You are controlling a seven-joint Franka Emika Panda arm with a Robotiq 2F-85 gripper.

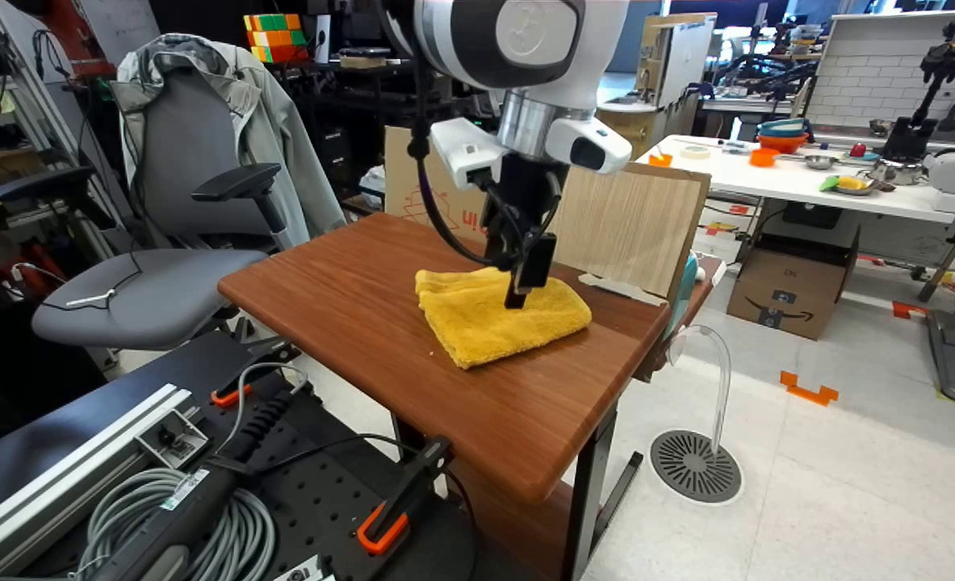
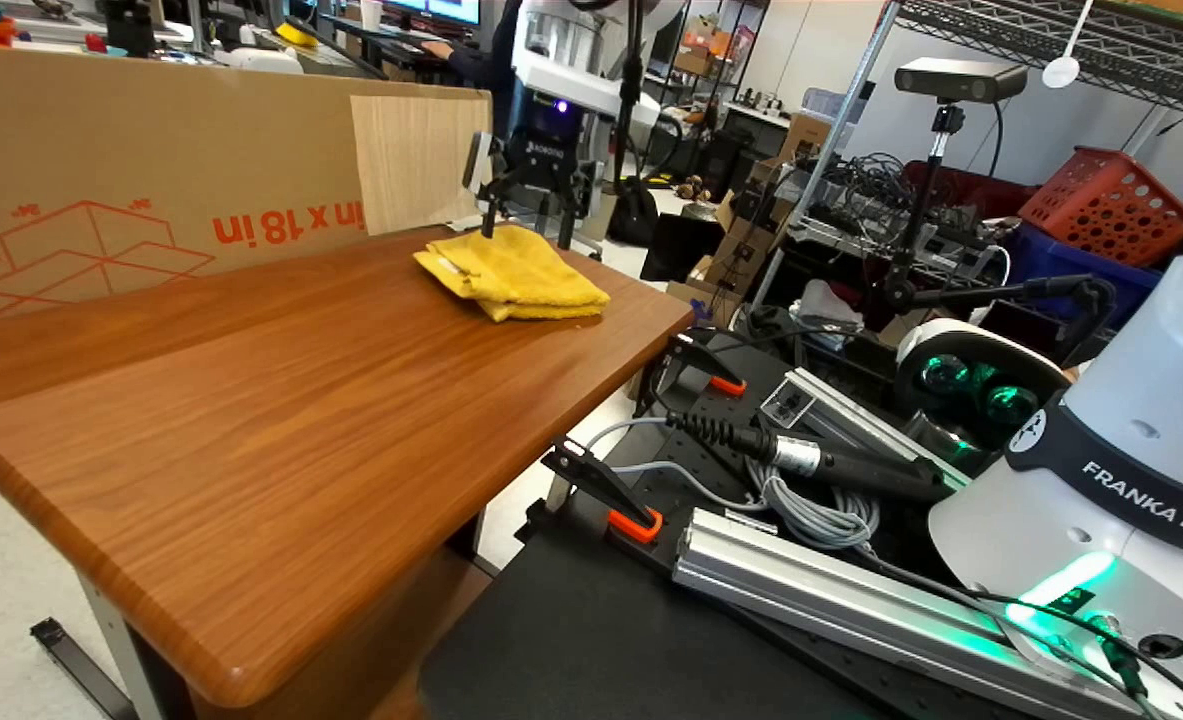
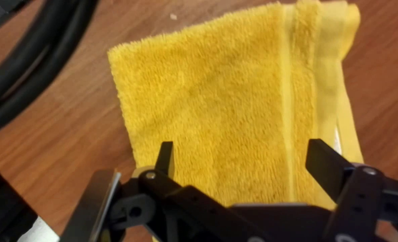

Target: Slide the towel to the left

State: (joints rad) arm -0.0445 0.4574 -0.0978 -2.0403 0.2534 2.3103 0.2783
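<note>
The yellow towel (image 1: 497, 331) lies folded on the brown wooden table (image 1: 348, 298). It shows in both exterior views, toward one end of the table in an exterior view (image 2: 526, 280). My gripper (image 2: 527, 238) points down over the towel with its fingers spread. In the wrist view the towel (image 3: 215, 90) fills the middle and runs under the gripper (image 3: 241, 144). Both fingertips appear over the towel, near its two opposite sides, with nothing pinched between them. I cannot tell whether the fingertips touch the cloth. The gripper body hides the towel's near part.
A cardboard sheet (image 2: 151, 150) and a wood-grain panel (image 1: 626, 230) stand along the table's edge. Black and orange clamps (image 1: 384, 524) and coiled grey cable (image 1: 243, 516) lie on the robot's black bench. A grey chair (image 1: 154, 290) stands nearby.
</note>
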